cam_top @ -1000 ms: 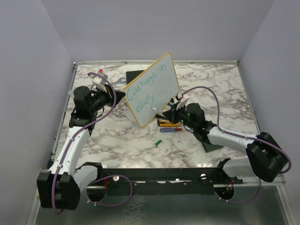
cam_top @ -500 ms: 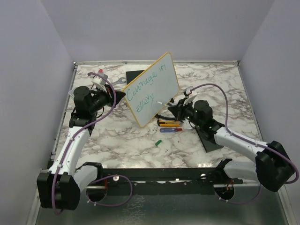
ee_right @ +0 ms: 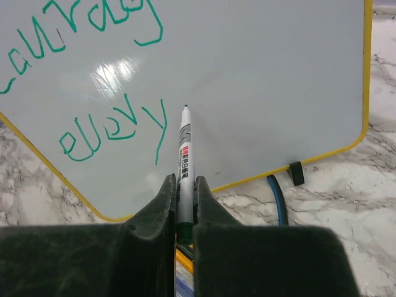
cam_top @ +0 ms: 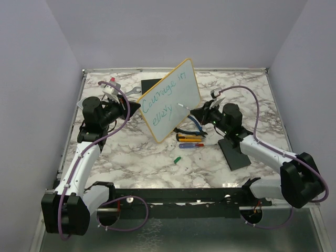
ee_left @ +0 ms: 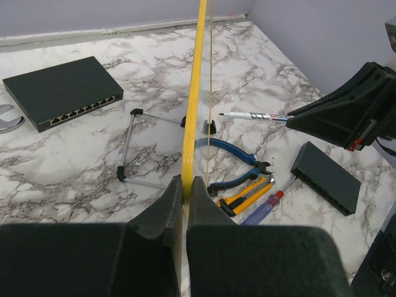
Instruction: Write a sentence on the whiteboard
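The whiteboard point(cam_top: 176, 94) stands tilted on edge, its yellow rim point(ee_left: 194, 93) clamped by my shut left gripper point(cam_top: 134, 106) point(ee_left: 184, 183). The sentence point(cam_top: 161, 100) is teal handwriting in two lines, "Courage in" above "every" point(ee_right: 111, 127). My right gripper point(cam_top: 198, 111) point(ee_right: 184, 183) is shut on a grey marker point(ee_right: 184, 154) point(ee_left: 253, 116) point(cam_top: 185, 107). Its tip points at the board point(ee_right: 266, 74) just right of the last "y". Whether the tip touches the surface I cannot tell.
Under the board lie a wire stand point(ee_left: 133, 145), blue pliers point(ee_left: 238, 167), a yellow utility knife point(ee_left: 247, 193) and a screwdriver point(ee_left: 267, 204). A black box point(cam_top: 233, 152) lies right, a network switch point(ee_left: 62, 93) behind, a green cap point(cam_top: 177, 159) in front.
My right gripper has carried the marker up and to the right along the board, from low beside "every" to higher up, past the "y". The left gripper and the board have stayed still.
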Tool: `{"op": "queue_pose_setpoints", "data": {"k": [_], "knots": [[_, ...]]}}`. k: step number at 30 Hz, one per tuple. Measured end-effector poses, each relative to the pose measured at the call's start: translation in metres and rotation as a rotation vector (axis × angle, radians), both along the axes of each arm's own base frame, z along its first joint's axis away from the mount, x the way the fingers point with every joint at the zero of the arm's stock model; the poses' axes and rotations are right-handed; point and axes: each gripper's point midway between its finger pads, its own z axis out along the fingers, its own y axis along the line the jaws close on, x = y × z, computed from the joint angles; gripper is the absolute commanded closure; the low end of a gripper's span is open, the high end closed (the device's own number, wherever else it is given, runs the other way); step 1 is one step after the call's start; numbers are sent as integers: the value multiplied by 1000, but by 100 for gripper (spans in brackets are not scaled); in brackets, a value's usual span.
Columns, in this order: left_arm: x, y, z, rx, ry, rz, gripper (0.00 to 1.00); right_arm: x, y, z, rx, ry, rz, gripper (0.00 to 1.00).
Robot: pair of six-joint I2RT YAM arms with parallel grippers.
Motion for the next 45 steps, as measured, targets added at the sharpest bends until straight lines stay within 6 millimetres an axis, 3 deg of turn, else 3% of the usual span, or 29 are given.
{"op": "queue_pose_setpoints", "data": {"k": [8, 20, 45], "knots": [[0, 0, 0, 0, 0, 0, 100, 16, 4, 14, 18, -33, -6, 99], [0, 0, 0, 0, 0, -2, 100, 28, 5, 13, 17, -35, -21, 99], [0, 0, 0, 0, 0, -2, 100, 25, 9, 4, 13, -29, 13, 99]]}}
